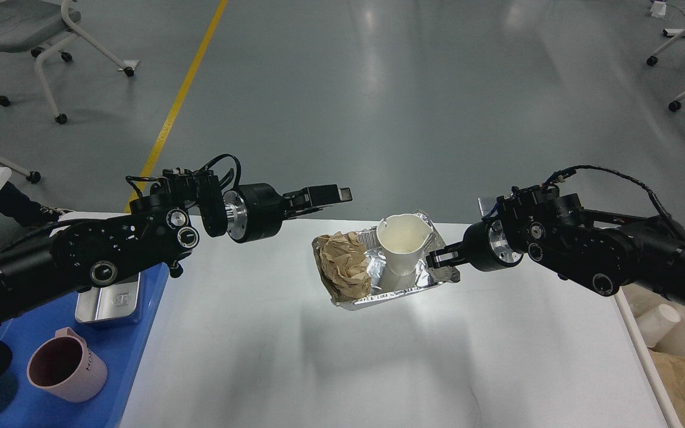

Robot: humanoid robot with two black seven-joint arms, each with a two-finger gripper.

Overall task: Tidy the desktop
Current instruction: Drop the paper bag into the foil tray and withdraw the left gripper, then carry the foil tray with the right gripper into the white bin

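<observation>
The white desktop (378, 368) fills the lower middle of the head view. My right gripper (445, 259) is shut on the right rim of a foil tray (405, 290) and holds it tilted, a little above the desktop, with its shadow below. In the foil tray lie a crumpled brown paper (345, 267) and a white paper cup (401, 242), upright. My left gripper (333, 195) is left of and above the tray, apart from it and empty; its fingers are seen side-on, so their gap does not show.
A blue plastic tray (134, 362) at the left holds a metal box (110, 300) and a pink mug (66, 368). A beige bin (634, 333) at the right edge holds a white cup (657, 324) and brown paper (684, 383). Chairs stand on the grey floor beyond.
</observation>
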